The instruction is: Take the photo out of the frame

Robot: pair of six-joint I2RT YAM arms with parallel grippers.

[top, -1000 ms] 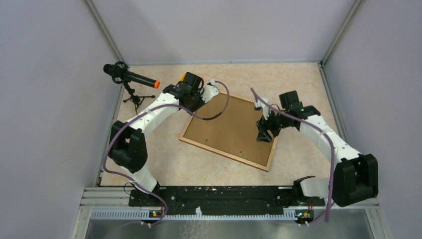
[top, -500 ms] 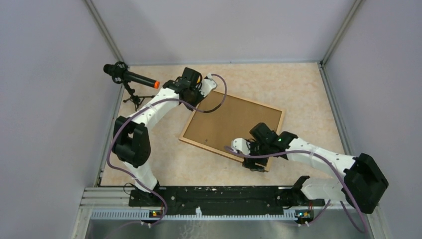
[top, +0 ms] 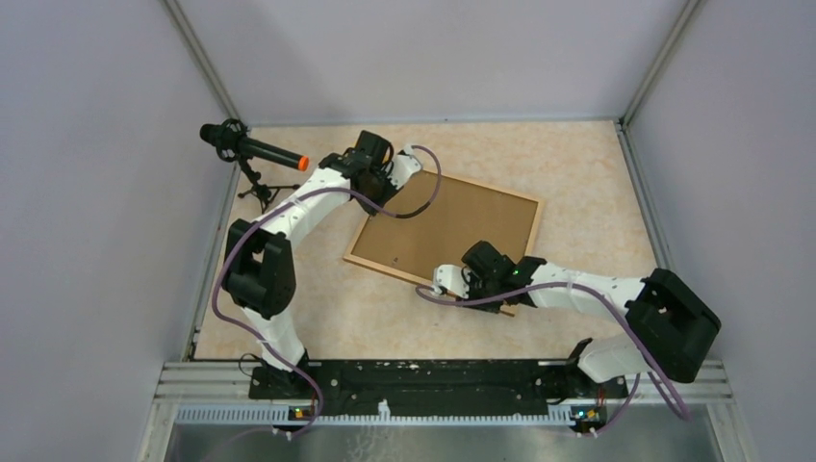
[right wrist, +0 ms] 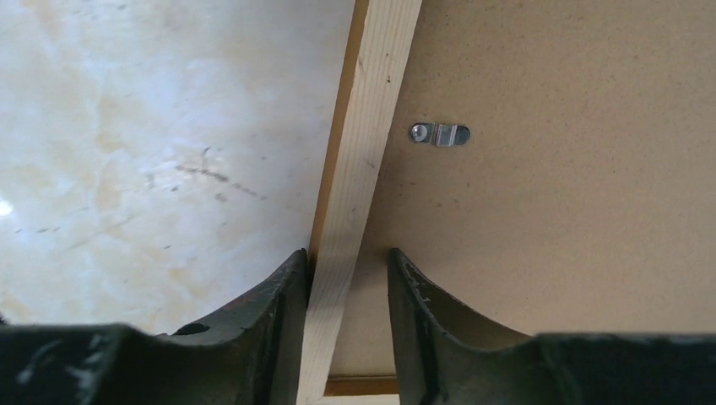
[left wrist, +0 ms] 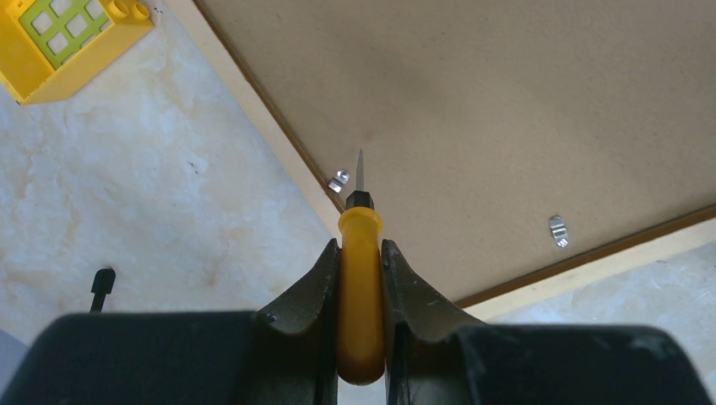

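The frame (top: 452, 226) lies face down on the table, its brown fibreboard back up. The photo is hidden under it. My left gripper (top: 378, 183) is over the frame's left edge, shut on a yellow-handled screwdriver (left wrist: 360, 278). The screwdriver's tip hovers next to a metal clip (left wrist: 339, 180) at the rim. My right gripper (top: 484, 287) is low at the frame's near edge. In the right wrist view the gripper (right wrist: 348, 263) is open and straddles the pale wooden rim (right wrist: 367, 143): the left finger is against its outer side, the right finger over the backing.
A black microphone with an orange tip on a small tripod (top: 252, 149) stands at the back left. A yellow toy block (left wrist: 67, 38) lies on the table beside the frame's far corner. More metal clips (right wrist: 440, 134) sit on the backing near the rim (left wrist: 556, 232).
My right arm swung from the frame's right edge down to its near edge and dropped over the rim. The frame turned slightly. My left gripper barely moved.
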